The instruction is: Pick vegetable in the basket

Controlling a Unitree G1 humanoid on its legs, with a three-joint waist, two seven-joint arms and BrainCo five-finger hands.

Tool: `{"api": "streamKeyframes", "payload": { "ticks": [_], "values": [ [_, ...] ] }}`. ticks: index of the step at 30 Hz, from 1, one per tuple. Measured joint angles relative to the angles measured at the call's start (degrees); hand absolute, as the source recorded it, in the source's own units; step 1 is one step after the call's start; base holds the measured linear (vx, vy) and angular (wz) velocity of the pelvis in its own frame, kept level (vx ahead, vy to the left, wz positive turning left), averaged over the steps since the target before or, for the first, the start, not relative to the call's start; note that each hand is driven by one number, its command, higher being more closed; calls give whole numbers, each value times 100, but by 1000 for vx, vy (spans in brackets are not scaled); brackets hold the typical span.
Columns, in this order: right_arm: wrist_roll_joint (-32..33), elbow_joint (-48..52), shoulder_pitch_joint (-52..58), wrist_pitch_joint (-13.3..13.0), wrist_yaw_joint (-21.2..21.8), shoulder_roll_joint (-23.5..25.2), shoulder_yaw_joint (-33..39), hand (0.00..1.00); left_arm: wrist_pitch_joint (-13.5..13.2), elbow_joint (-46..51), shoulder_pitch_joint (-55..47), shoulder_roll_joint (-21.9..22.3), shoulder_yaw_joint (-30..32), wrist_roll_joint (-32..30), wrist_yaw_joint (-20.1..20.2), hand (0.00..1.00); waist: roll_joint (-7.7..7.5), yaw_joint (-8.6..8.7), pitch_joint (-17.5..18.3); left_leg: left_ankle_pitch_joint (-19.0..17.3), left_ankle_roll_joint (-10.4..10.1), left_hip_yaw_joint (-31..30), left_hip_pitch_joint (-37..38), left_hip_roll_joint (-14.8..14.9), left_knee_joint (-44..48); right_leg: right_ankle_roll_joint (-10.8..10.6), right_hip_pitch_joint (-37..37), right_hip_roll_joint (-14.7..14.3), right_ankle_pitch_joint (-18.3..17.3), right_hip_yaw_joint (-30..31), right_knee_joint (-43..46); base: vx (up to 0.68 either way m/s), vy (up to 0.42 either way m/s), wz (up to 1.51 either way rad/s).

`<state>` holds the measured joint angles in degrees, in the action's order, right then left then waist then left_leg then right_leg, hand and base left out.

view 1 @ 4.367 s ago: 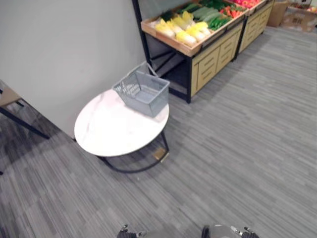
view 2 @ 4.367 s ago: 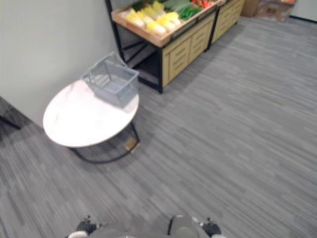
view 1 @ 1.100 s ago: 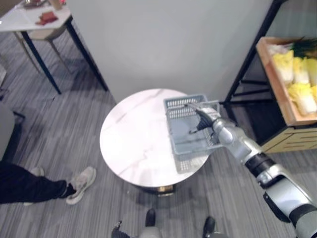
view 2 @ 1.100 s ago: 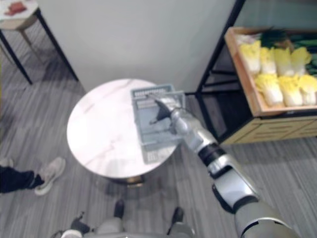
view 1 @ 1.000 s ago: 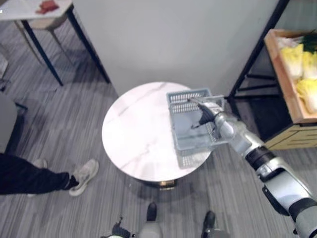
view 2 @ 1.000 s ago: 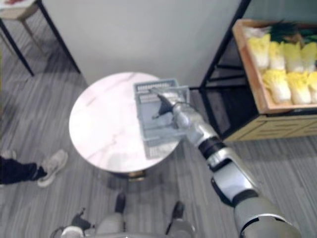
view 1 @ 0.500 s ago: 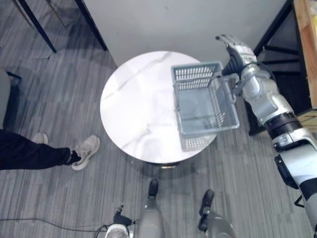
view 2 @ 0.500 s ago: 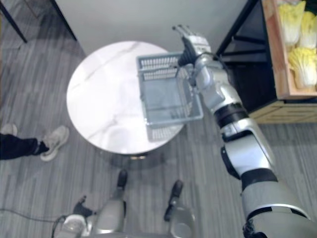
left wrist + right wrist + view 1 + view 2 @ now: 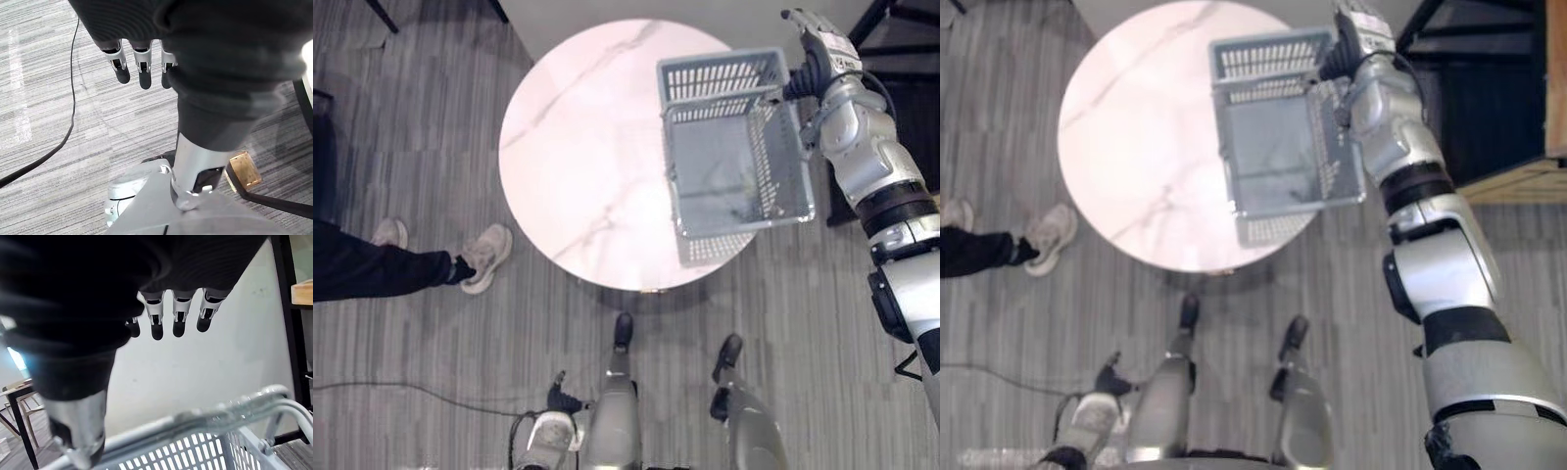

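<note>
The grey basket (image 9: pixel 732 181) juts past the right rim of the round white desk (image 9: pixel 573 157). The right robot hand (image 9: pixel 819 51) is at its far corner, fingers (image 9: pixel 179 319) spread straight above the handle (image 9: pixel 234 409). A dark shelf frame (image 9: pixel 1474 59) stands close right of the desk and a person's shoe (image 9: pixel 485 257) lies left of it on grey floor (image 9: pixel 822 323), while the left robot hand (image 9: pixel 141 66) hangs straight-fingered over the floor.

Both head eyes look down on the basket (image 9: pixel 720 76).

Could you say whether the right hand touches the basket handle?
Cannot tell: the right wrist view shows the right hand's fingers clear of the handle, the thumb unclear.
</note>
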<state>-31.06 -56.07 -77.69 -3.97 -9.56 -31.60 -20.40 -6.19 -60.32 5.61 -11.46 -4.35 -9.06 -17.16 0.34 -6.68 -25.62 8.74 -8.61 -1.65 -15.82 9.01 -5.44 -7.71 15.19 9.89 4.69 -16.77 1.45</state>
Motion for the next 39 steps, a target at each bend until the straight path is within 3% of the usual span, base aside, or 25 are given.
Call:
{"api": "streamKeyframes", "payload": {
  "ticks": [10, 18, 24, 33, 34, 39],
  "values": [
    [-40, -103, 1, 21, -19, 185, 173, 0, 8, -23, 211, -74, -427, -23, -57, 0, 75, -14, -48, 32, -13, 46, -106, 26, -1, 2, 162, -19, 0, 90, 68, -6, 10, -2],
    [-284, -106, 17, 17, 27, 461, -322, 0, 8, -125, 218, -45, -252, 164, -118, 0, 74, -38, -48, 33, -15, 22, -142, 65, -2, 9, 181, -64, 4, 89, 64, 9, 12, 0],
    [-511, -276, -20, -1, 33, 453, -421, 0, -6, -128, 215, 3, -193, 338, -122, 0, 72, -170, -50, 63, -20, -109, -243, 57, -1, 11, 189, -61, 1, -5, 59, 20, 17, 12],
    [-526, -694, -254, -14, 7, 181, -418, 0, -81, -128, 216, -2, -200, 435, -120, 0, 43, -170, -66, 189, -21, -395, -509, 30, -21, 13, 275, -51, -4, -158, 77, -12, 2, 13],
    [-532, -728, -265, -15, 5, 149, -418, 100, -80, -129, 216, -2, -201, 435, -119, 0, 43, -178, -66, 192, -20, -400, -517, 29, -22, 13, 279, -50, -4, -161, 77, -14, -18, 6],
    [-757, -787, -265, -32, 11, -35, -433, 100, -80, -133, 214, -1, -210, 440, -116, 0, 44, -194, -67, 195, -17, -402, -518, 18, -23, 13, 282, -39, -4, -161, 85, 0, 0, 0]
  ]
}}
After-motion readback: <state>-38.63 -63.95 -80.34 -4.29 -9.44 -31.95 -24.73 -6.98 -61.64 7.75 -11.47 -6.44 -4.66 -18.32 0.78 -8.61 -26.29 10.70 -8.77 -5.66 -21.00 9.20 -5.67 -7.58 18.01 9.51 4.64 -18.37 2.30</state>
